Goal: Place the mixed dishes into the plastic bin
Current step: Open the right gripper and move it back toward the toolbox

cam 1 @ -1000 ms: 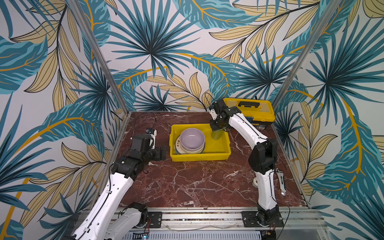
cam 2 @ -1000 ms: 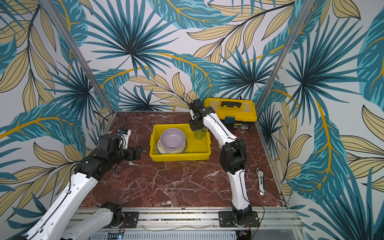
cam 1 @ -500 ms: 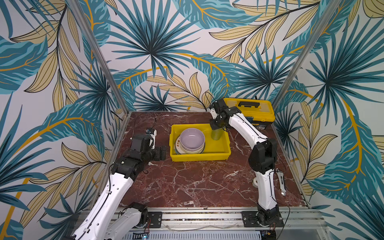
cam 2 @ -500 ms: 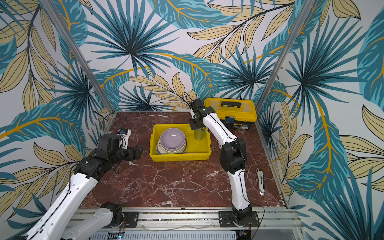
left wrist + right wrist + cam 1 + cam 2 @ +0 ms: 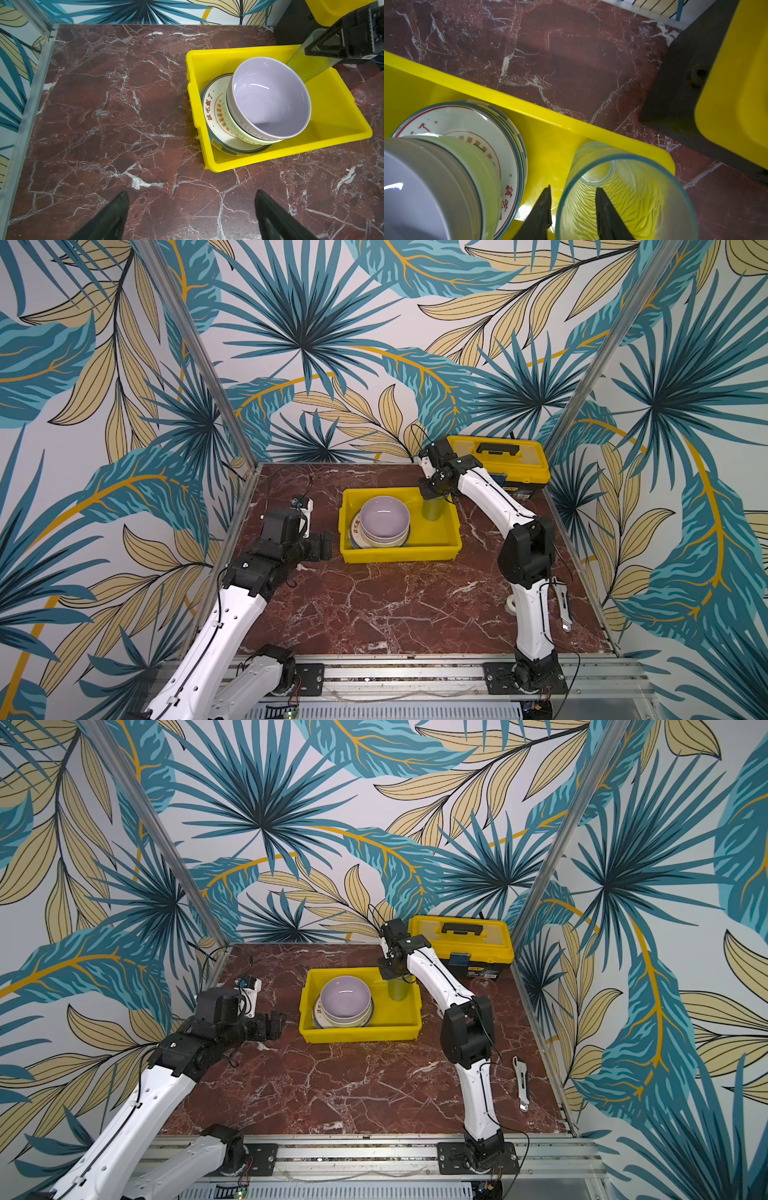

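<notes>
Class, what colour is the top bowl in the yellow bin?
The bowl is lilac, clearest in the left wrist view.

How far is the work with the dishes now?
Done: plates and two nested bowls are stacked in the yellow bin. In hand: the right gripper, jaws apart, straddles the rim of a tumbler standing in the bin. Left: what looks like another clear tumbler sits on the table near the toolbox.
</notes>
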Robot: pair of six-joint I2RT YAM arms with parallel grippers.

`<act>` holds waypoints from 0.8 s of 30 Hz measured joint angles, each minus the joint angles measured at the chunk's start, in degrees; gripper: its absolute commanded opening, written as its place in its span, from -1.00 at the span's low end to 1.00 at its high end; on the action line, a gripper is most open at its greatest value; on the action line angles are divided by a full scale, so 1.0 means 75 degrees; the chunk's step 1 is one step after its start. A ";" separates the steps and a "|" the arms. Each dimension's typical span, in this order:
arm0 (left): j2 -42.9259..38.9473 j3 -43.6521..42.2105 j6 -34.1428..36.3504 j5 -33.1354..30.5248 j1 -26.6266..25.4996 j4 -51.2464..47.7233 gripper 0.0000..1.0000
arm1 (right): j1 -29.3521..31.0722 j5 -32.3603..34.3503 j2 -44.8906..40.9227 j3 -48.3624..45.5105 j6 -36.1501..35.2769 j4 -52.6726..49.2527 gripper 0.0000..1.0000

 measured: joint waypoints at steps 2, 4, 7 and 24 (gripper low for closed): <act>0.0000 0.0000 -0.0006 0.0003 0.0000 0.0009 0.89 | 0.0000 -0.0009 -0.0169 -0.0245 0.0000 0.0169 -0.12; 0.0000 0.0000 -0.0032 0.0006 0.0000 0.0020 0.89 | 0.0000 -0.0006 -0.0358 -0.0440 -0.0003 0.0347 -0.11; 0.0000 0.0000 -0.0052 0.0012 0.0000 0.0052 0.89 | 0.0000 -0.0006 -0.0694 -0.0682 0.0000 0.0615 -0.10; -0.0003 0.0000 -0.0061 0.0058 0.0000 0.0058 0.89 | -0.0487 0.0490 -0.2623 -0.1722 0.0154 0.1262 -0.05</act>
